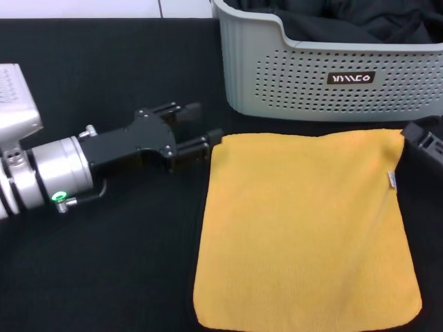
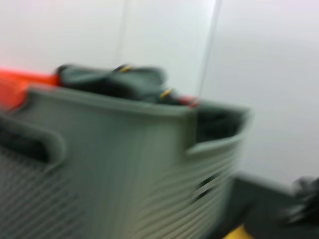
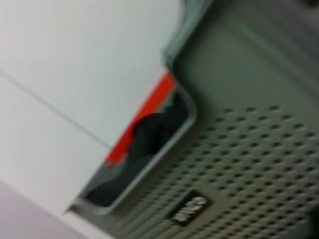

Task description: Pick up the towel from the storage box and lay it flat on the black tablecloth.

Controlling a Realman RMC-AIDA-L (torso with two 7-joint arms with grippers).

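Since the towel point(image 1: 304, 228) already lies spread, yellow face up, on the black tablecloth point(image 1: 104, 270) just in front of the storage box point(image 1: 332, 76), the laying-out looks all but done. On the left, the left gripper point(image 1: 197, 128) lies low over the tablecloth with its fingers spread and holding nothing, the nearer fingertip just beside the towel's far left corner. The towel looks light, soft and limp; it would sag and fold if lifted by one point, so the corners or the stitched edge are the sensible places to pinch. Its small white tag point(image 1: 391, 180) shows on the right edge. At the far right, the right gripper point(image 1: 423, 142) is cut off by the frame, and it is open. Dark fabric point(image 1: 360, 21) fills the box, and what lies beneath it is hidden.
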